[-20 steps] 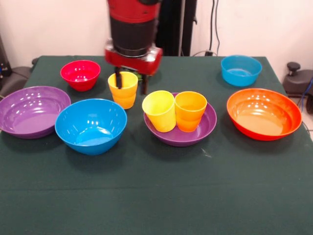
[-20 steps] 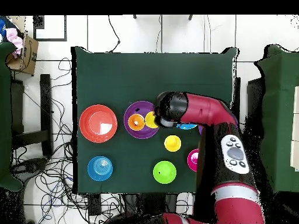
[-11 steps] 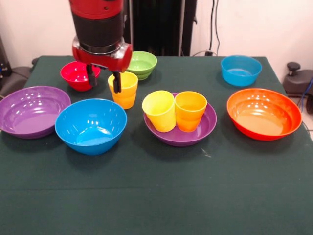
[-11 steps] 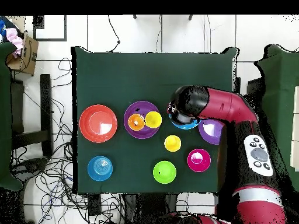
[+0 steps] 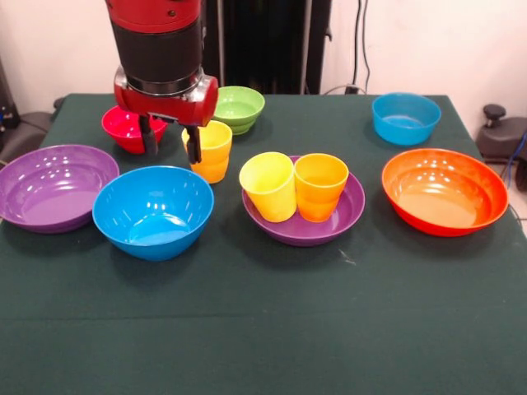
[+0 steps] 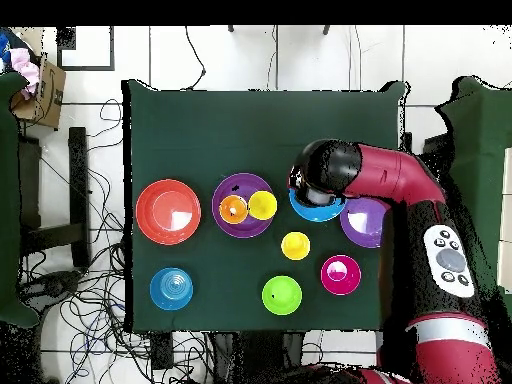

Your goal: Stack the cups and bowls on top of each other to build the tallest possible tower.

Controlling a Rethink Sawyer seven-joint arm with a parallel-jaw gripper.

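You are looking at an evenly lit scene: bright, diffuse light from above, with no hard beam from either side. The dark green tabletop (image 5: 272, 329) stays matte and throws back no glare, and shadows under the dishes are soft and short. Glare does show on the glossy plastic: pale streaks run across the inside of the orange bowl (image 5: 445, 190) and the big purple bowl (image 5: 54, 185), and a white patch sits in the blue bowl (image 5: 153, 211). The front view is fairly sharp throughout; the pale wall behind looks slightly washed out.
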